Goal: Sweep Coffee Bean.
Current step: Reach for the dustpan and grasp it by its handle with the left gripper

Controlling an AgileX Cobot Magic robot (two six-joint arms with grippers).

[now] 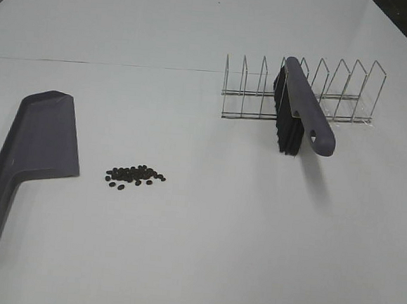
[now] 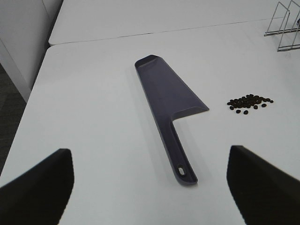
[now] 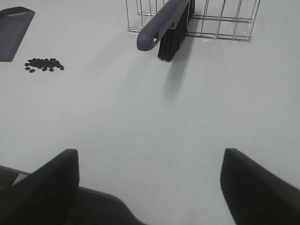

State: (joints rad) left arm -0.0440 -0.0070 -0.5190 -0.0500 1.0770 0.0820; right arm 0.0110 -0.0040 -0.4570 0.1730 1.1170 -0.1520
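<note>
A dustpan (image 1: pixel 39 139) lies flat on the white table (image 1: pixel 203 250), and everything else is placed from it. It is dark grey-purple. Its long handle runs from the wide end toward the table's near edge, with a small hole at the tip.

The beans (image 1: pixel 135 176) lie on the bare table just beside the dustpan's wide end, on the side away from its handle. They are near it but apart from it. They form one loose, flat cluster of small dark ovals, with a few strays at the rim. None is on the dustpan.

Well apart from the dustpan, beyond the beans, stands a wire rack (image 1: pixel 250 94). A brush (image 1: pixel 302 114) of the dustpan's colour sits in one of its slots, bristles down. Its handle sticks out of the rack on the near side, and the handle end also has a hole.

The left gripper (image 2: pixel 149 154) is well away from the dustpan, above the table and back from its handle end. In the left wrist view the handle tip shows between the two dark fingers (image 2: pixel 42 187). Its jaws stand wide apart and hold nothing.

The right gripper (image 3: pixel 149 152) is far from the dustpan, at the table's near edge, facing the brush and rack. Its jaws also stand wide apart and hold nothing. In its view the dustpan shows only as a corner, with the beans beside it.
</note>
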